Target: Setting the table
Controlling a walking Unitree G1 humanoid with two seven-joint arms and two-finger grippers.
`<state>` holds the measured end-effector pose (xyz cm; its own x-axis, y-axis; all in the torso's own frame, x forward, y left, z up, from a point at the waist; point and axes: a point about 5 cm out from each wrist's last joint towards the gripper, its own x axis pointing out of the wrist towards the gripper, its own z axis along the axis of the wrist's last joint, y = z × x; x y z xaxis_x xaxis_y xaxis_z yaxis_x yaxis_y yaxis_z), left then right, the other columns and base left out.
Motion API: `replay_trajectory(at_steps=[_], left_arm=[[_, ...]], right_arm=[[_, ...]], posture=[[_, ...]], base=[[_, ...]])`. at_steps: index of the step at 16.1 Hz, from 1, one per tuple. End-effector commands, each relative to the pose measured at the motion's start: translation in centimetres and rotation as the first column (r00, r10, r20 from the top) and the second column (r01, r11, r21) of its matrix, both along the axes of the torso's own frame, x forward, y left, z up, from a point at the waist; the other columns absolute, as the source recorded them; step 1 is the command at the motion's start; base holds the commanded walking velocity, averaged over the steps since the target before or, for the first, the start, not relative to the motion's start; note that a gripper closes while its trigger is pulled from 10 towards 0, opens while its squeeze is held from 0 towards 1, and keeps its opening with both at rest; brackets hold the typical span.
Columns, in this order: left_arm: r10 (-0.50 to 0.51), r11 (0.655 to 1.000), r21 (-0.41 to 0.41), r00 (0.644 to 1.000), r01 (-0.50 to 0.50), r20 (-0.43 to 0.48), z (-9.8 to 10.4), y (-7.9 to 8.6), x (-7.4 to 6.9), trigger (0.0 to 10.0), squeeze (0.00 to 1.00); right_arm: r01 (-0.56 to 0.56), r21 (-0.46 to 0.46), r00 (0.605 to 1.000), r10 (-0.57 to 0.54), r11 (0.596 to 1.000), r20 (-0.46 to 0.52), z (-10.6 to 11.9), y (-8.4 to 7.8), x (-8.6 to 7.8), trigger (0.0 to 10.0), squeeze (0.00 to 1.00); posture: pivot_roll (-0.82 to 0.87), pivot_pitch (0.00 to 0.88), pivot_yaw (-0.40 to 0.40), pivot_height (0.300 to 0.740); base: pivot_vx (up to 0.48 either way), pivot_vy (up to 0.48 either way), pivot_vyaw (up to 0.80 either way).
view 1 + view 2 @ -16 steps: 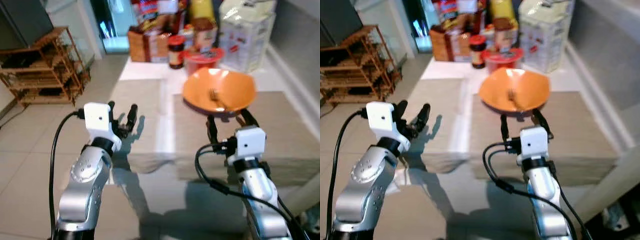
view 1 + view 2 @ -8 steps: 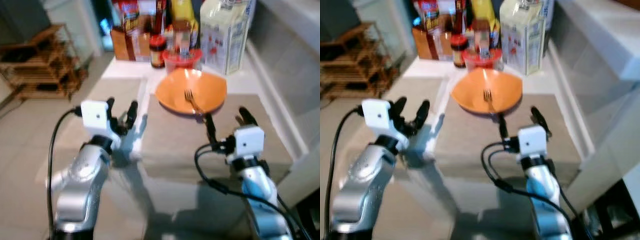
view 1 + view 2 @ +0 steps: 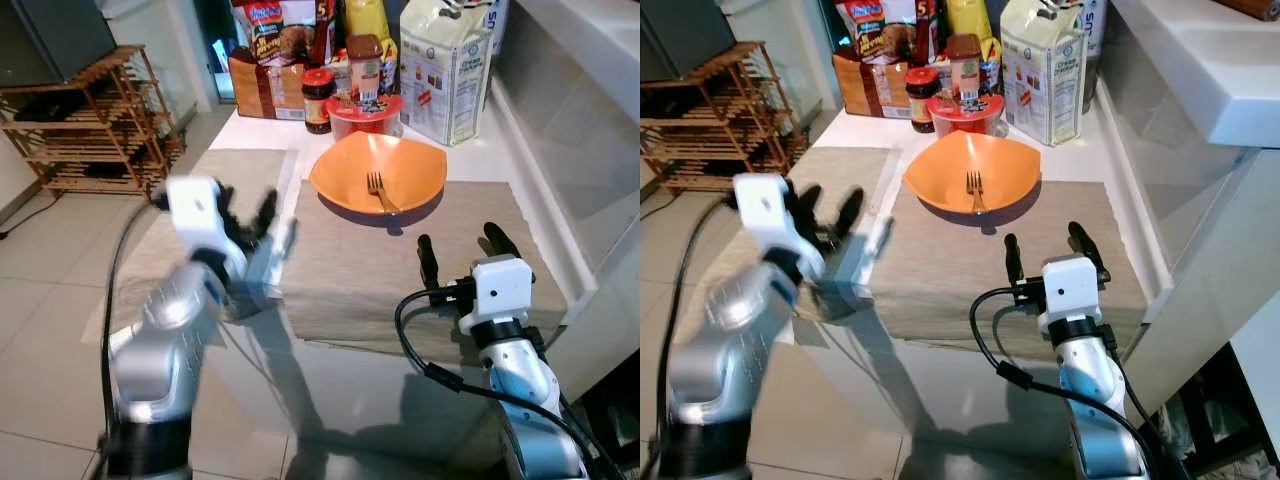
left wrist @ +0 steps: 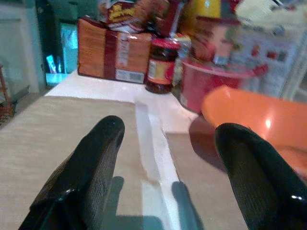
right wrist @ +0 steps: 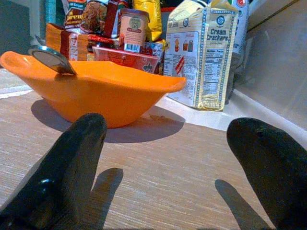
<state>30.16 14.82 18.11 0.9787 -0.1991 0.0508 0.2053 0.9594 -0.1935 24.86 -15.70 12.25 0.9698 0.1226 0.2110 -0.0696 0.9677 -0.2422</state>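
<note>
An orange bowl (image 3: 378, 172) rests on the far part of a beige placemat (image 3: 340, 265) on the table, with a metal fork (image 3: 379, 190) lying inside it. My right gripper (image 3: 463, 245) hovers open over the near right part of that mat, short of the bowl, holding nothing. In the right wrist view the bowl (image 5: 96, 86) stands just ahead of the spread fingers (image 5: 72, 163). My left gripper (image 3: 248, 212) is raised and open over the gap between this mat and a second beige placemat (image 3: 235, 170) to the left. The left wrist view faces the bowl's edge (image 4: 259, 120).
Food packs crowd the table's far end: a cream cracker carton (image 3: 445, 65), a red tub (image 3: 365, 112), a dark jar (image 3: 318, 98), an orange box (image 3: 265, 85). A wooden rack (image 3: 90, 125) stands on the tiled floor at left. A white counter edge (image 3: 1200, 70) runs along the right.
The camera has pulled back and risen, so the whole scene shifted. The bowl with the fork, earlier just ahead of my right gripper's tips, still sits on the mat. Right gripper has drawn back.
</note>
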Motion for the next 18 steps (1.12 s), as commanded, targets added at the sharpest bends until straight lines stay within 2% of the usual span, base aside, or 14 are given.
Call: replay_trajectory(at_steps=[1,2,3,5,7,10,12,14,18], left_arm=[[-0.032,0.996,-0.088,0.997,0.026,-0.068,0.1,-0.2,0.9,10.0,0.0],[-0.063,0.99,-0.129,0.994,0.051,-0.09,0.2,-0.7,1.2,10.0,0.0],[-0.072,0.989,-0.136,0.993,0.059,-0.092,0.3,-0.9,1.3,10.0,0.0],[-0.134,0.973,-0.201,0.986,0.112,-0.102,1.1,-2.3,1.8,10.0,0.0],[-0.185,0.951,-0.274,0.974,0.143,-0.132,1.5,-3.4,2.0,10.0,0.0],[-0.239,0.9,-0.416,0.944,0.127,-0.228,1.5,-4.3,2.4,10.0,0.0],[-0.243,0.902,-0.413,0.939,0.126,-0.244,1.4,-4.3,2.5,10.0,0.0],[-0.232,0.925,-0.36,0.93,0.121,-0.286,0.9,-4.3,2.4,10.0,0.0],[-0.255,0.926,-0.355,0.907,0.129,-0.336,0.4,-4.7,2.2,10.0,0.0]], right_arm=[[-0.001,0.005,1.0,0.001,1.0,-0.022,-0.2,0.1,0.0,10.0,0.0],[-0.001,0.006,1.0,0.001,1.0,-0.02,-0.2,0.2,0.0,10.0,0.0],[-0.001,0.006,1.0,0.001,1.0,-0.02,-0.2,0.2,0.0,10.0,0.0],[0.003,0.004,1.0,-0.003,1.0,-0.018,-0.1,0.2,-0.1,10.0,0.0],[0.007,0.004,1.0,-0.007,1.0,-0.02,-0.1,0.2,-0.1,10.0,0.0],[0.013,0.005,1.0,-0.013,1.0,-0.024,-0.2,0.1,-0.2,10.0,0.0],[0.013,0.006,1.0,-0.013,1.0,-0.026,-0.2,0.1,-0.2,10.0,0.0],[0.01,0.006,1.0,-0.01,1.0,-0.029,-0.3,0.1,-0.4,10.0,0.0],[0.01,0.008,1.0,-0.01,1.0,-0.029,-0.4,0.3,-0.7,10.0,0.0]], posture=[[-0.16,0.0,0.113,0.722],[-0.16,0.0,0.115,0.722],[-0.17,0.0,0.116,0.722],[-0.18,0.0,0.119,0.722],[-0.18,0.0,0.123,0.722],[-0.18,0.0,0.126,0.722],[-0.18,0.0,0.127,0.722],[-0.18,0.0,0.13,0.722],[-0.19,0.0,0.137,0.722]], base=[[0.0,0.0,0.0],[0.0,0.0,0.0],[0.0,0.0,0.0],[0.0,0.0,0.0],[0.0,0.0,0.0],[0.0,0.0,0.0],[0.0,0.0,0.0],[0.0,0.0,0.0],[0.0,0.0,0.0]])
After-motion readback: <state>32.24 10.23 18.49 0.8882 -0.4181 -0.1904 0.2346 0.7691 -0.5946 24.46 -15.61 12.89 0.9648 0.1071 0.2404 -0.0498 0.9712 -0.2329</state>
